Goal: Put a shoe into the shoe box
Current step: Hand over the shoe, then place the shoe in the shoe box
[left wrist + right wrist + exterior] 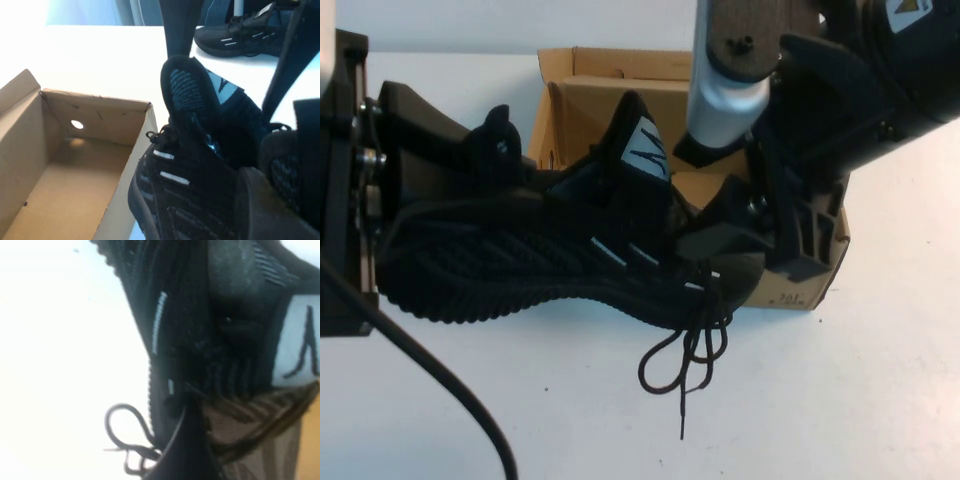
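The shoe (520, 260), a black mesh sneaker with white side stripes and a white tongue logo, is held off the table on its side, sole toward me, in front of the open brown shoe box (590, 80). My left gripper (470, 165) is shut on its heel collar. My right gripper (760, 245) is open at its toe end, over the box's right corner. Its laces (685, 350) hang loose. In the left wrist view the shoe (190, 190) sits beside the box's open inside (60, 190). The right wrist view shows the shoe's upper (190, 315) close up.
A second black shoe (240, 35) lies farther off on the white table, seen in the left wrist view. A black cable (440, 380) runs from the left arm across the table's front left. White table (840, 400) surrounds the box.
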You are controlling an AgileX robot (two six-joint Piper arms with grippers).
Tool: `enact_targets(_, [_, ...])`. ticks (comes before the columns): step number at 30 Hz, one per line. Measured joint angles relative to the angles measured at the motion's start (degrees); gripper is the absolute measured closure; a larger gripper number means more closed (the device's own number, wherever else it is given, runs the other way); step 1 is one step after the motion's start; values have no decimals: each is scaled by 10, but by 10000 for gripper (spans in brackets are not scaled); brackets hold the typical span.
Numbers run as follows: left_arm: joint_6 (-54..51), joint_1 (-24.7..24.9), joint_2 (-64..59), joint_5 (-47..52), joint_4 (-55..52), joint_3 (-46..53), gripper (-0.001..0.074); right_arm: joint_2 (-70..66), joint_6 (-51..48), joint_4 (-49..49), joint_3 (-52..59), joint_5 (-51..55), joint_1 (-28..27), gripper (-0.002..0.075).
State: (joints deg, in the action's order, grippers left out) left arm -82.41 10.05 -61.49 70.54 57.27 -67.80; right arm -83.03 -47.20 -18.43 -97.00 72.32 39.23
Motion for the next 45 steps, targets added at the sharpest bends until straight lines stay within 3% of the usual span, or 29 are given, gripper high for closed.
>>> enact_targets(17, [-15, -3, 0, 6, 16, 0, 645, -58, -13, -66, 0, -1, 0, 247])
enact_targets(20, [-16, -3, 0, 6, 16, 0, 647, -60, -18, -67, 1, -2, 0, 365])
enact_targets(24, [-17, -3, 0, 6, 18, 0, 648, -60, -30, -67, 1, -2, -1, 622])
enact_targets(26, [-17, -3, 0, 6, 18, 0, 648, -60, -33, -67, 1, -2, -1, 676])
enact_targets(38, [17, -3, 0, -25, 11, 0, 645, -62, -36, -54, -9, -6, -1, 710])
enact_targets(41, [35, -3, 1, -42, 10, -1, 538, -64, -36, -44, -30, -2, -1, 711])
enact_targets(45, [63, -3, 1, -64, 22, -3, 236, -65, -31, -20, -53, 3, -1, 711])
